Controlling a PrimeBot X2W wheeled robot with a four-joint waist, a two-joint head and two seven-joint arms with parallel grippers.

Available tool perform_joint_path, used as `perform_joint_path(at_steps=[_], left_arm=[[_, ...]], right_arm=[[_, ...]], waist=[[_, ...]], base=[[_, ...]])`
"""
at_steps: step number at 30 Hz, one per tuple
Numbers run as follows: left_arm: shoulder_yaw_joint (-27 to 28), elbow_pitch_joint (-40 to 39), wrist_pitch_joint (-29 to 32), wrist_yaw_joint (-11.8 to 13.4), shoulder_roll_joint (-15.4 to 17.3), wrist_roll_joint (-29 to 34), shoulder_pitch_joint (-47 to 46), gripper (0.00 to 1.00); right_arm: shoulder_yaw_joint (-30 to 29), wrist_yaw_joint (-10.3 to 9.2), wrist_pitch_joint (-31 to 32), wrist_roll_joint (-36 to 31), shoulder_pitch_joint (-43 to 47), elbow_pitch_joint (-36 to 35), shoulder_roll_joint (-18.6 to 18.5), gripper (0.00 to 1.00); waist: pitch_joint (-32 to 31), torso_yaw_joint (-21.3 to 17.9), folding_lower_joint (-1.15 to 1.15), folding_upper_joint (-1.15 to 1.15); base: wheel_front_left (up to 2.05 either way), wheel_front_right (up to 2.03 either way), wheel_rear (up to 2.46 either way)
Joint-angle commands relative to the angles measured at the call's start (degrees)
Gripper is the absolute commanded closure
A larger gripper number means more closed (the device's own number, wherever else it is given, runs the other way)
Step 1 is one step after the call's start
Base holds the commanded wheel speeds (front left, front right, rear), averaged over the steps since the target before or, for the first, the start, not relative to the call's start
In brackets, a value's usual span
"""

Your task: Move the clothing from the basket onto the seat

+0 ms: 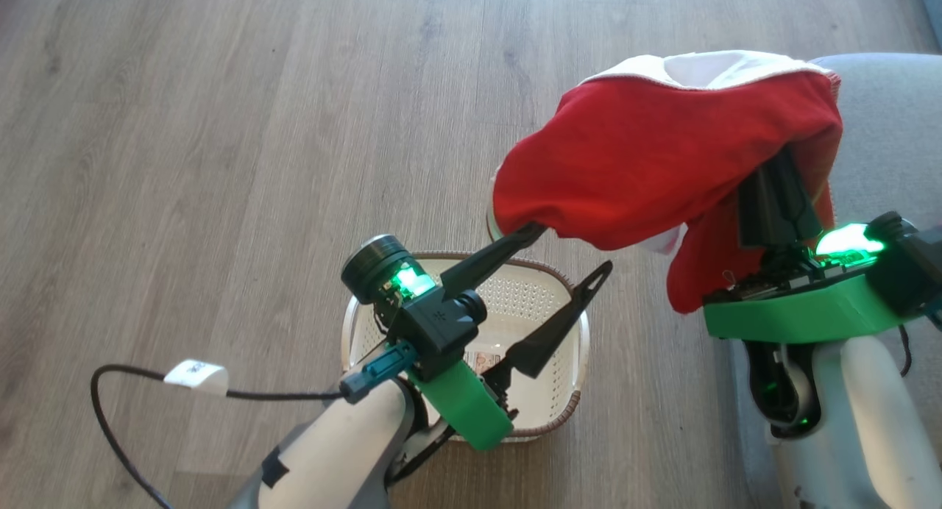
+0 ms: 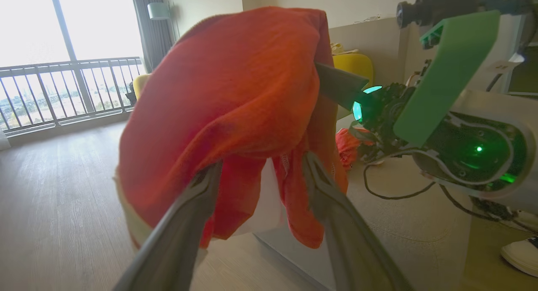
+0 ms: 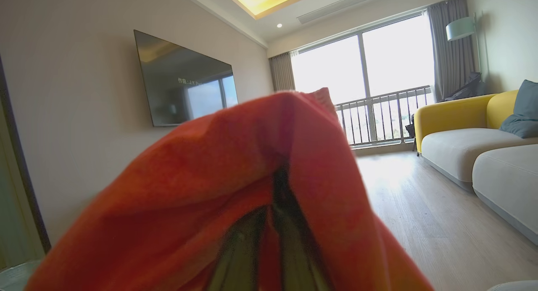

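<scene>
A red garment with white trim point(image 1: 647, 163), part of the clothing, hangs draped over my right gripper point(image 1: 773, 193), whose dark fingers are shut inside the cloth point(image 3: 275, 177). The garment hangs at the edge of the grey seat point(image 1: 890, 126). My left gripper point(image 1: 572, 248) is open above the cream basket point(image 1: 541, 413), its upper fingertip touching the garment's lower left edge. In the left wrist view the spread fingers point(image 2: 210, 181) frame the hanging red cloth point(image 2: 235, 93). A second red garment point(image 2: 346, 146) lies on the seat point(image 2: 403, 223). The basket's perforated floor and label show bare.
Wooden floor point(image 1: 221, 126) surrounds the basket. A black cable with a white tag point(image 1: 195, 374) trails at the left. A white shoe point(image 2: 521, 253) sits by the seat. A wall television point(image 3: 185, 80), a window railing point(image 3: 378, 114) and a yellow sofa point(image 3: 454, 110) stand farther off.
</scene>
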Motion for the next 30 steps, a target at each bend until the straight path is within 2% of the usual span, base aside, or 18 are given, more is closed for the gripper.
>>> perform_joint_path(at_steps=[1,15,22,30], left_arm=[[2.6,-1.5,-0.3,-0.1,0.6,0.1,-0.9,0.0],[3.5,4.2,-0.3,-0.1,1.4,0.2,1.9,0.0],[3.4,8.2,-0.3,-0.1,2.0,1.2,4.2,0.0],[4.7,9.0,-0.3,-0.1,1.7,1.8,7.1,0.0]], right_arm=[[0.9,-0.01,-0.4,-0.4,-3.3,-2.1,0.7,1.0],[-5.5,-0.01,-0.4,-6.0,-7.2,-0.1,0.7,1.0],[-8.9,-0.01,-0.4,-6.7,-6.7,0.5,0.7,1.0],[-10.8,-0.01,-0.4,-6.2,-5.1,0.1,0.7,1.0]], waist=[[0.0,0.0,0.0,0.0],[0.3,-1.1,0.0,0.0],[-0.1,-1.6,0.0,0.0],[-0.3,-2.6,0.0,0.0]], base=[[0.0,0.0,0.0],[0.0,0.0,0.0],[0.0,0.0,0.0],[0.0,0.0,0.0]])
